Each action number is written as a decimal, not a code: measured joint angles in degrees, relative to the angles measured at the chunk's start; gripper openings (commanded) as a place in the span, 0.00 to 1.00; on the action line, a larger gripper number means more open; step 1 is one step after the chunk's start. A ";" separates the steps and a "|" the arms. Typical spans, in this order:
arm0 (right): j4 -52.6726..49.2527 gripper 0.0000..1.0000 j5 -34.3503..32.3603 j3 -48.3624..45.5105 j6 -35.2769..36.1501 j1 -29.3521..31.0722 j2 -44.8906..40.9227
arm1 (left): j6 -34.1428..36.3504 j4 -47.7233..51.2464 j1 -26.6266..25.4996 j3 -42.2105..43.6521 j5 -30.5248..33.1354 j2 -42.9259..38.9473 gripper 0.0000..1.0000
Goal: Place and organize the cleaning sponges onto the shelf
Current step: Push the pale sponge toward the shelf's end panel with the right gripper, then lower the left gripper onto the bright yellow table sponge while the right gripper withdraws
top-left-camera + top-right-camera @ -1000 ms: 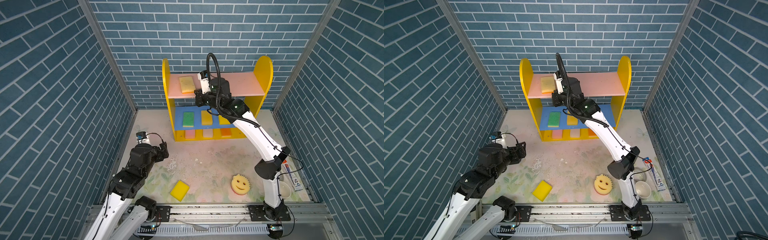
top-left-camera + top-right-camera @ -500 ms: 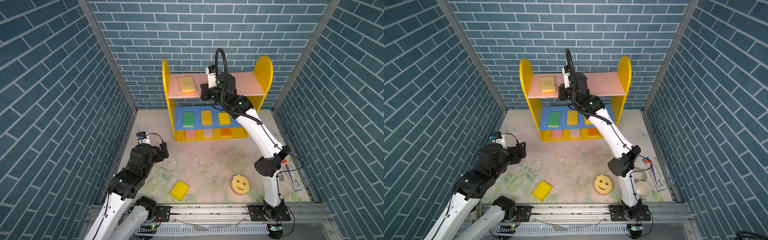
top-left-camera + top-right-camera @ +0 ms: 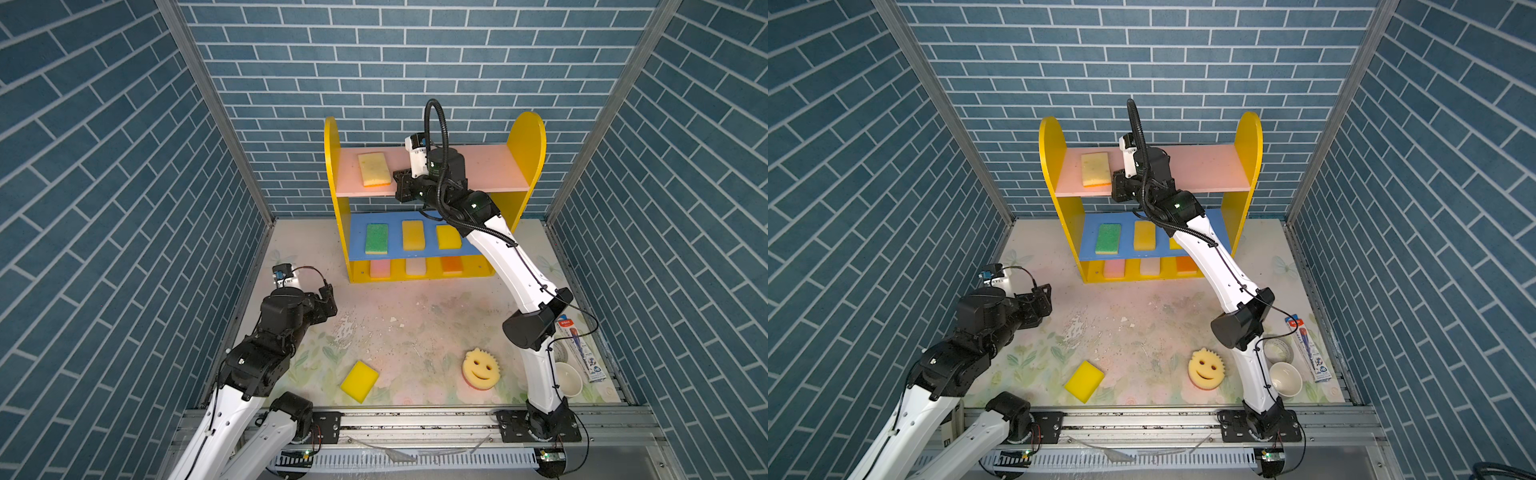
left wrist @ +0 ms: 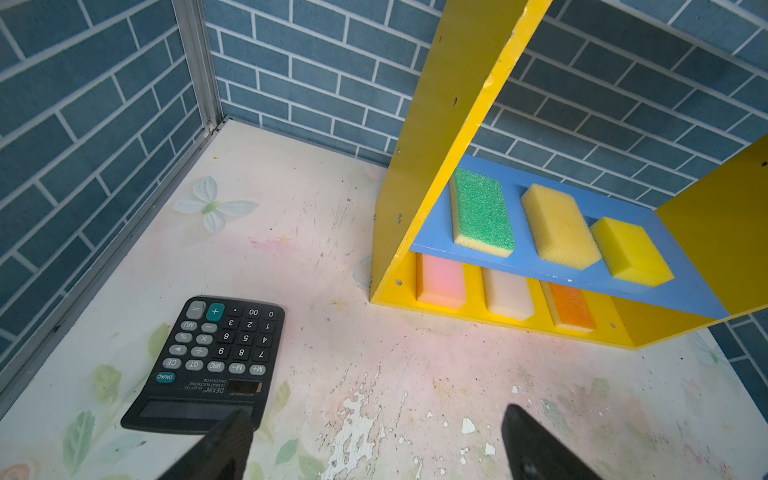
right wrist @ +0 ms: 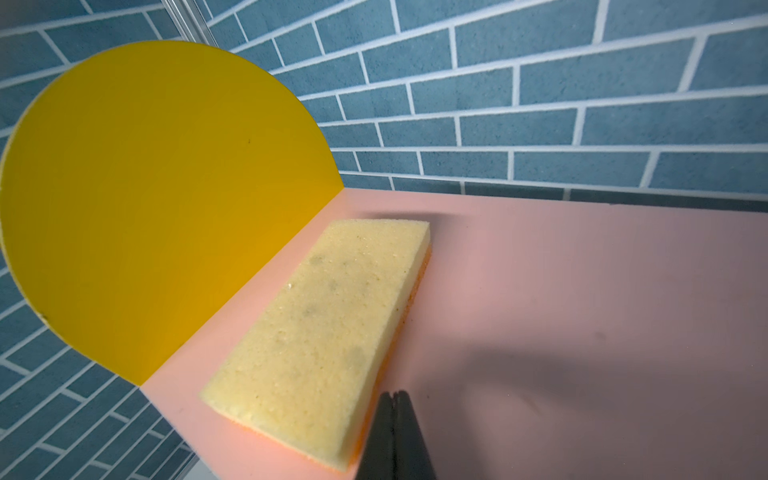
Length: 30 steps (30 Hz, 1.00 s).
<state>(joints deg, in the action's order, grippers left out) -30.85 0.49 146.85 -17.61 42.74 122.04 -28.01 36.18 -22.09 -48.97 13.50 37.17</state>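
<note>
As the right claw [image 5: 392, 397] stands closed, a sponge [image 5: 320, 324] lies beside it.

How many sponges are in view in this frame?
9. Top board: tan sponge. Blue board: green sponge, amber sponge, yellow sponge. Base: pink sponge, white sponge, orange sponge. Table: yellow block, smiley sponge. The right arm may hide more.
</note>
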 measured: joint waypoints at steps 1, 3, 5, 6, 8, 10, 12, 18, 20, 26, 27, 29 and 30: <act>0.00 0.00 0.33 0.00 -0.17 0.00 0.00 | 0.00 0.02 0.00 0.07 0.00 0.00 0.95; -0.02 0.00 0.98 0.02 -0.46 0.00 0.00 | 0.00 0.02 0.00 0.11 0.00 0.02 0.95; -0.02 0.00 1.79 0.00 -0.61 0.02 0.02 | 0.00 0.00 0.00 0.11 0.00 0.00 0.95; -0.02 0.00 2.08 0.00 -0.61 0.02 0.02 | 0.00 0.00 0.00 0.11 0.00 0.02 0.95; 0.02 0.00 2.71 0.00 -0.61 0.09 0.09 | 0.00 0.00 0.00 0.11 0.00 0.02 0.95; 0.11 0.00 3.67 0.02 -0.61 0.13 0.17 | 0.00 0.00 0.00 0.11 0.00 0.02 0.95; 0.15 0.00 4.20 0.11 -0.61 0.24 0.26 | 0.00 0.00 0.00 0.11 0.00 0.02 0.95; 0.26 0.00 4.81 0.11 -0.61 0.39 0.33 | 0.00 0.00 0.00 0.11 0.00 0.02 0.95; 0.26 0.00 4.79 0.11 -0.61 0.39 0.35 | 0.00 0.00 0.00 0.11 0.00 0.02 0.95; 0.35 0.00 3.56 -0.04 -0.59 0.39 0.22 | 0.02 0.00 0.00 0.13 0.00 0.07 0.95; 0.48 0.00 3.28 -0.33 -0.57 0.46 0.07 | 0.00 0.04 0.00 0.15 0.00 0.07 0.95; 1.33 0.00 2.75 -2.47 -0.55 0.48 -1.20 | 0.02 0.04 0.00 0.15 0.00 0.07 0.96; 1.92 0.00 2.54 -4.55 -0.48 0.50 -2.45 | 0.02 0.07 0.00 0.17 0.02 0.07 0.95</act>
<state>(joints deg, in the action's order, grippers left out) -28.93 3.03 142.30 -18.09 43.24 119.59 -27.99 36.25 -22.09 -48.80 13.52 37.23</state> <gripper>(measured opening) 0.043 0.954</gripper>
